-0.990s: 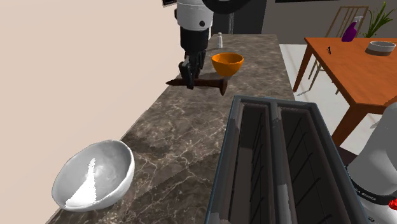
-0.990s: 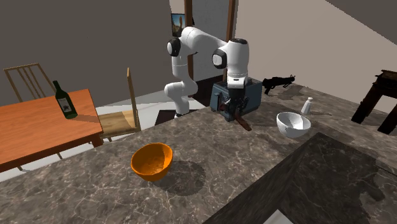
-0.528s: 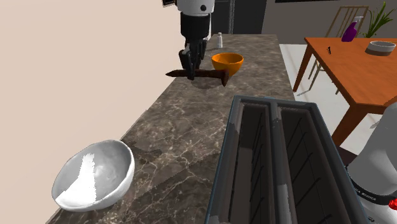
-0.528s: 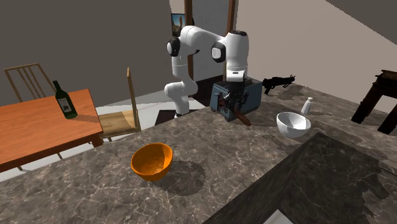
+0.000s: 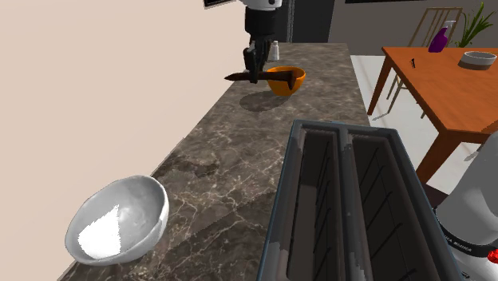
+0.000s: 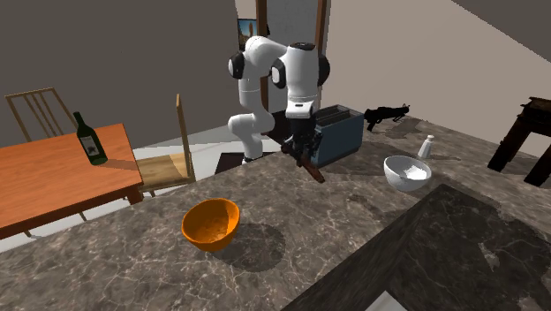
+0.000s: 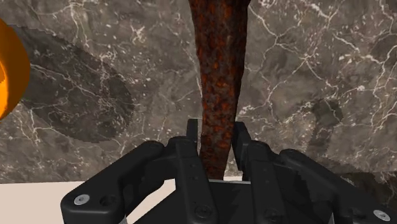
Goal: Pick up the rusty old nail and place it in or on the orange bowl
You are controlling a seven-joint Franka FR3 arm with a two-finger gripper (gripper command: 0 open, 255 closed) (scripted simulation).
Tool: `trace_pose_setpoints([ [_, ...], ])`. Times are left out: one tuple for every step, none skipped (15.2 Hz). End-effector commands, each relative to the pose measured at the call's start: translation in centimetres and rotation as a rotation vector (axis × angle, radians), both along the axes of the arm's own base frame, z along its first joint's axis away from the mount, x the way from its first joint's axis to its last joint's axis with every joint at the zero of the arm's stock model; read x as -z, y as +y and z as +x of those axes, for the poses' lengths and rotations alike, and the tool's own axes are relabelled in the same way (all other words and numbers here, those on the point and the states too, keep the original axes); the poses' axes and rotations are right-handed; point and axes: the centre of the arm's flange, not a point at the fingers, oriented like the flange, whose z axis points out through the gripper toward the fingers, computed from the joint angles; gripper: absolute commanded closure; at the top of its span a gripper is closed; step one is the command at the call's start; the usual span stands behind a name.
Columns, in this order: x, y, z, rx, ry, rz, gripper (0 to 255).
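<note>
My black gripper (image 5: pixel 254 67) is shut on a rusty brown nail (image 5: pixel 239 77), which it carries level above the marble counter. The nail's shaft (image 7: pixel 217 89) runs out from between my fingers (image 7: pixel 189 147) in the wrist view. An orange bowl (image 5: pixel 286 79) stands on the counter just to the shoulder view's right of the gripper, and the nail's far end overlaps its rim there. In the second exterior view the gripper (image 6: pixel 303 153) with the nail (image 6: pixel 311 169) hangs above and to the right of the bowl (image 6: pixel 211 223). An edge of the bowl (image 7: pixel 9 71) shows beside the nail.
A toaster (image 5: pixel 351 199) fills the counter's near end, with a white bowl (image 5: pixel 118 219) beside it. A small white shaker (image 5: pixel 274 51) stands behind the orange bowl. An orange table (image 5: pixel 447 76) with a chair lies off the counter; a green bottle (image 6: pixel 89 139) stands on it.
The arm has lifted the nail and carried it toward the orange bowl, away from the toaster. The nail stays clasped throughout.
</note>
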Motion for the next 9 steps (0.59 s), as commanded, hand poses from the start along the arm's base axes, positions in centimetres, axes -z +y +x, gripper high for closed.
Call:
trace_pose_setpoints([
  [0.1,-2.5,1.4,-0.002,-0.001,0.000,255],
  [0.1,-3.7,2.0,-0.002,-0.001,0.000,255],
  [0.1,-4.9,2.6,-0.002,-0.001,0.000,255],
  [0.1,-6.0,3.2,-0.002,-0.001,0.000,255],
  [0.0,-7.2,3.9,-0.002,-0.001,0.000,255],
  [0.0,-8.4,4.5,-0.002,-0.001,0.000,255],
  [0.0,-9.5,5.1,-0.002,-0.001,0.000,255],
  [0.0,-10.7,5.7,-0.002,-0.001,0.000,255],
  [0.0,-11.9,6.3,-0.002,-0.001,0.000,255],
])
